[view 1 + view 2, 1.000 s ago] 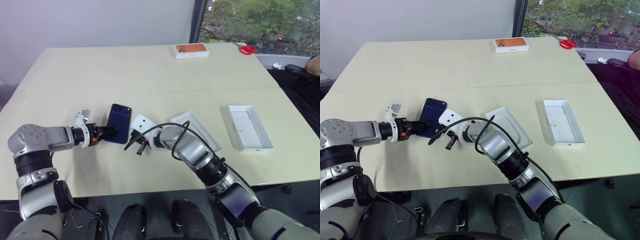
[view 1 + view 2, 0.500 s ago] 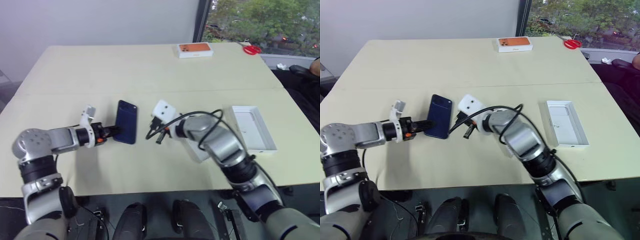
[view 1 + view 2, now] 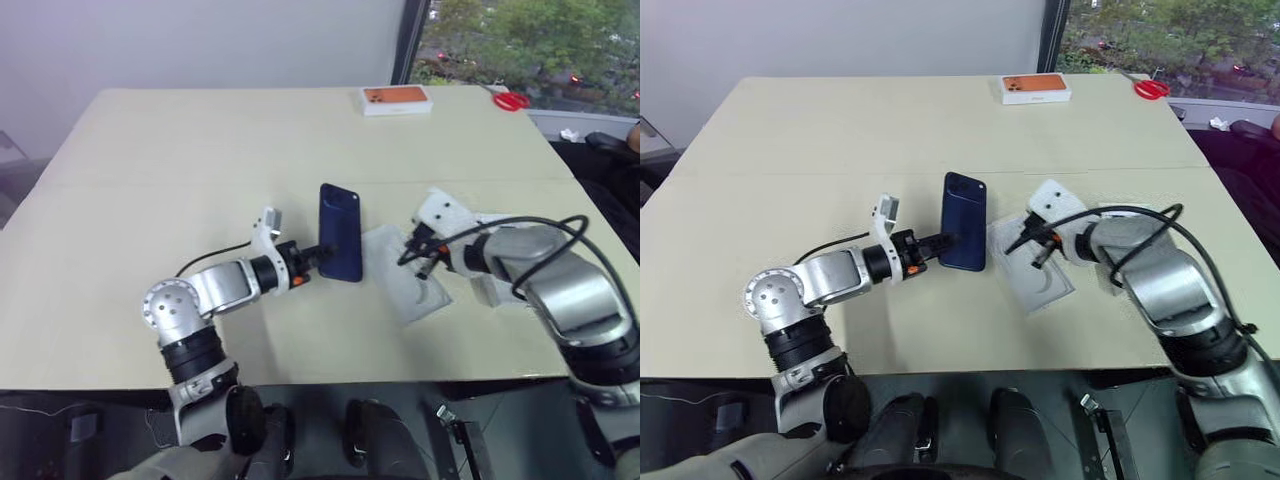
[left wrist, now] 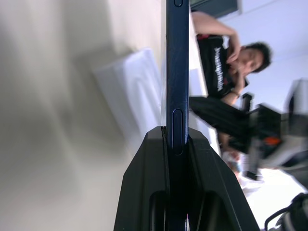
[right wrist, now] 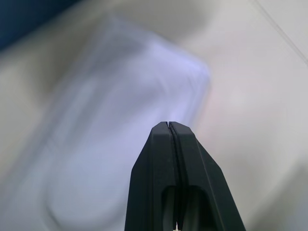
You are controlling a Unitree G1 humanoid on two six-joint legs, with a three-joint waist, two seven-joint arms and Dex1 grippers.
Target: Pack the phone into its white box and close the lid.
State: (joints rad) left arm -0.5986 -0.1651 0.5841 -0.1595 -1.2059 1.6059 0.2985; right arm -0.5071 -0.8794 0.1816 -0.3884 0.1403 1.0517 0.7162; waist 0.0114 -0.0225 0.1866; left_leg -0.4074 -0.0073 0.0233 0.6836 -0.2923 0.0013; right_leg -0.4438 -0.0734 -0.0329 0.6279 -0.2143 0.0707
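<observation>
While the phone (image 3: pixel 340 232) is held clear of the table (image 3: pixel 180 150), it is gripped at its left edge by the left end effector (image 3: pixel 312 254), standing tall with its back and camera cluster turned to the head camera. A thin white tray with an oval recess (image 3: pixel 407 274) is seen lying flat just beside the phone, and the right end effector (image 3: pixel 421 254) is poised over it, its fingers pressed together on nothing. An orange-topped box (image 3: pixel 396 99) and red scissors (image 3: pixel 511 99) are left well apart at the far edge. The white box cannot be made out with certainty behind the right arm, and the lid is not identified.

Seen from the left wrist, the phone's (image 4: pixel 177 72) slim edge is clamped between the two black pads (image 4: pixel 147 183), a grip across its thickness, with one pad on the back and one on the screen. A seated person (image 4: pixel 226 53) is visible beyond the table.

Seen from the right wrist, the closed fingertips (image 5: pixel 169 132) are pointed at the blurred white tray (image 5: pixel 120 144), a stance judged suited to nudging or steadying it rather than grasping. Packing is judged not yet begun.
</observation>
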